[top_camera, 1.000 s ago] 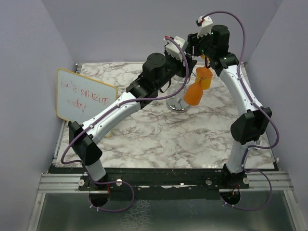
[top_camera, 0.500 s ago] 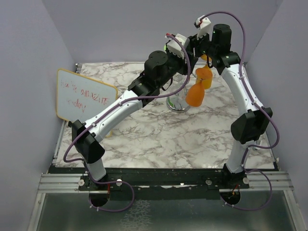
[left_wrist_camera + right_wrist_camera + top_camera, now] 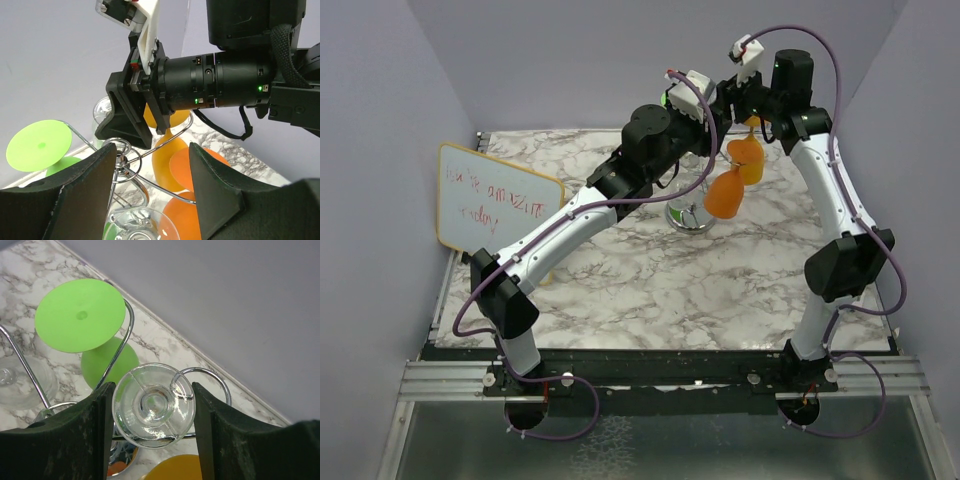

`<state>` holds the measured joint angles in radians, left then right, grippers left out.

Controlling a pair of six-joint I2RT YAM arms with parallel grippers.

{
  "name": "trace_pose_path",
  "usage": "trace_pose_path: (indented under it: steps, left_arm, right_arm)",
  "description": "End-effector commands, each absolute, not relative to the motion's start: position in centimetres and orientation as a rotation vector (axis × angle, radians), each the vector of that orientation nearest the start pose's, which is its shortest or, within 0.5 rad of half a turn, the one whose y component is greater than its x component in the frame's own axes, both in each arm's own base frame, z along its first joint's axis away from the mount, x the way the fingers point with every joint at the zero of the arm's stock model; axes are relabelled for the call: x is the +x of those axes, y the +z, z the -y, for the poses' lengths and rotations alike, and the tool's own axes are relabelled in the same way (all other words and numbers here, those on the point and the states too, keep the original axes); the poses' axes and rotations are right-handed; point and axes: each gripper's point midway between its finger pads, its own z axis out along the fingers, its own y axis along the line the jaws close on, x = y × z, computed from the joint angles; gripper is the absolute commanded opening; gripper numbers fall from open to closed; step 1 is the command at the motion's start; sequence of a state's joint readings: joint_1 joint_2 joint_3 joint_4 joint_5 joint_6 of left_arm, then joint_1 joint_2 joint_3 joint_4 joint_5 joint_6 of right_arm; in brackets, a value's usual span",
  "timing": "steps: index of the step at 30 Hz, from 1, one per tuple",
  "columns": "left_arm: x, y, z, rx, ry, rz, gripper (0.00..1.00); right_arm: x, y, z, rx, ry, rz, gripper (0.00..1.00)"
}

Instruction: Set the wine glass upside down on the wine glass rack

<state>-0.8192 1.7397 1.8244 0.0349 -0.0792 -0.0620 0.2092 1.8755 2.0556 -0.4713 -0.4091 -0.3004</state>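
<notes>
The chrome wine glass rack [image 3: 690, 217] stands at the back middle of the marble table. Its hub [image 3: 120, 150] and a curled arm [image 3: 226, 386] show in the wrist views. My right gripper [image 3: 151, 386] points mostly sideways with its fingers against both sides of the round foot of a clear wine glass [image 3: 153, 405]. The glass is upside down, its foot resting over a wire arm. From the left wrist view the right gripper [image 3: 125, 125] sits just above the hub. My left gripper [image 3: 152, 147] is open and empty, hovering above the rack. Both grippers meet over the rack in the top view [image 3: 720, 100].
An orange glass [image 3: 725, 195], a yellow-orange glass [image 3: 748, 160] and a green glass [image 3: 80, 315] hang upside down on the rack. Another clear glass [image 3: 135, 225] shows low in the left wrist view. A whiteboard [image 3: 500, 205] leans at the table's left edge. Purple walls close in on three sides.
The right arm's wrist has turned and shifted a little to the right. The left wrist shifted very slightly, then held still. The orange glasses barely moved.
</notes>
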Motion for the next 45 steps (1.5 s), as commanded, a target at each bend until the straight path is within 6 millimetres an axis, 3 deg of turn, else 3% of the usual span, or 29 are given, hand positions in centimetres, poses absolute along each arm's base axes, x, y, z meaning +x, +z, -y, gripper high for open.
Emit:
trace_pose_path:
  steps: [1, 6, 12, 24, 32, 38, 45]
  left_arm:
    - [39.1, 45.1, 39.5, 0.479, -0.643, -1.393, 0.61]
    - [38.8, 45.2, 39.4, 0.484, -0.649, -1.389, 0.61]
    - [38.2, 45.8, 38.9, 0.481, -0.660, -1.376, 0.61]
    - [36.9, 46.9, 37.8, 0.476, -0.674, -1.346, 0.61]
    - [36.2, 47.2, 37.3, 0.471, -0.687, -1.339, 0.61]
    - [36.0, 47.5, 37.0, 0.468, -0.689, -1.329, 0.62]
    - [35.9, 47.5, 36.9, 0.472, -0.684, -1.332, 0.62]
  right_arm:
    - [51.2, 37.5, -15.7, -0.767, 0.289, -1.684, 0.01]
    - [51.7, 37.4, -14.5, -0.734, 0.243, -1.691, 0.01]
    - [52.0, 38.8, -13.5, -0.692, 0.201, -1.664, 0.01]
    - [52.3, 39.9, -12.6, -0.670, 0.153, -1.646, 0.01]
    - [53.4, 41.0, -11.4, -0.549, 0.106, -1.610, 0.01]
    - [53.6, 42.3, -11.6, -0.508, 0.141, -1.569, 0.01]
    - [54.2, 42.0, -12.2, -0.476, 0.195, -1.564, 0.01]
